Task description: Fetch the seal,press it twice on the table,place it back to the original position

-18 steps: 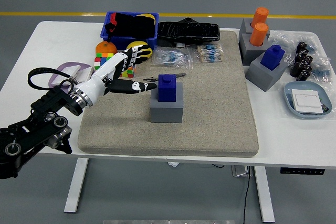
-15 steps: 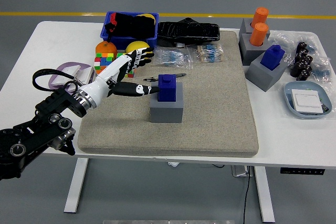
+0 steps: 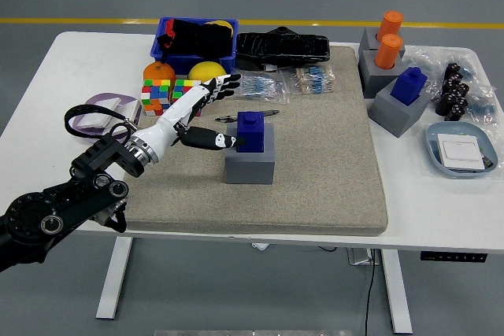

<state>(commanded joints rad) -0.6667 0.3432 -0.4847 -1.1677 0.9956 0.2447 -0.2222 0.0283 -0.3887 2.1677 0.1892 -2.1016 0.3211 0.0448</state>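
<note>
**Open left hand beside the blue seal**

A blue seal [image 3: 251, 131] sits upright in a grey holder [image 3: 250, 161] on the beige mat [image 3: 315, 179], near its middle. The left hand [image 3: 197, 112] hovers just left, fingers spread wide, holding nothing.

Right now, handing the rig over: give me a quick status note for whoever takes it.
Left hand: open, fingers spread, thumb beside the blue seal, not gripping.
Right hand: out of view.
Seal: upright in its grey holder on the beige mat, untouched.
Done: reach only.
Left: grasp the seal, press twice on the table, return it to the holder.
</note>
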